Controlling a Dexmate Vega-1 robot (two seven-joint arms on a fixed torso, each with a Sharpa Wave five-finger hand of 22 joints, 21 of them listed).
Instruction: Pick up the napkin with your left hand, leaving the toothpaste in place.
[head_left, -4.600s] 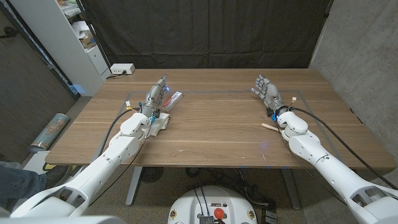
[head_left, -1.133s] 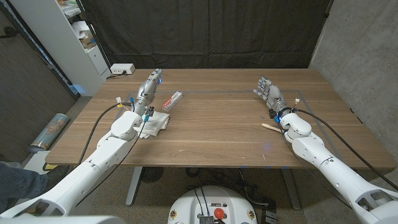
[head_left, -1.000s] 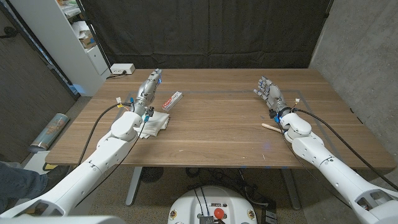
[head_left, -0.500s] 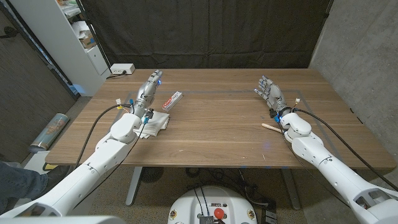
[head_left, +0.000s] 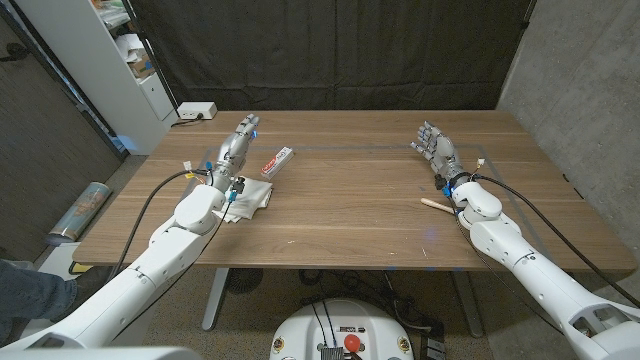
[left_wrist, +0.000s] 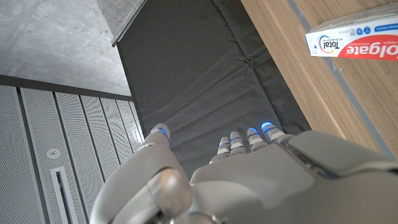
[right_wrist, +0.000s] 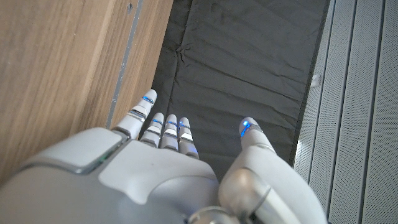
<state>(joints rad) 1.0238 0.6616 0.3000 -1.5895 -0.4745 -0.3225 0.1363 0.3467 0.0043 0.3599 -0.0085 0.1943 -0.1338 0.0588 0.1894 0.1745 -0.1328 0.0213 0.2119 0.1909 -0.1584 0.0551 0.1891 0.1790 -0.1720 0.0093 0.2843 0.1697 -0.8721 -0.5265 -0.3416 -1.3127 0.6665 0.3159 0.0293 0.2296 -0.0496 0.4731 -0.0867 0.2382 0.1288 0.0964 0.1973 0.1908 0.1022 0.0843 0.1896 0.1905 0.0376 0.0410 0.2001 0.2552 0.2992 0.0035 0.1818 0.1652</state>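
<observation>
Since the left hand (head_left: 232, 148) hovers open and empty at about eleven o'clock of the napkin (head_left: 249, 197), the pickup looks not yet begun. The next move calls for lowering onto the napkin, which lies on the table (head_left: 350, 200) just beside the toothpaste (head_left: 277, 159) at its one o'clock. Well apart, the right hand (head_left: 437, 150) stands spread, holding nothing.

Head view looks down over the table (head_left: 350, 200); wrist views, apparently inverted, share its far edge.
</observation>
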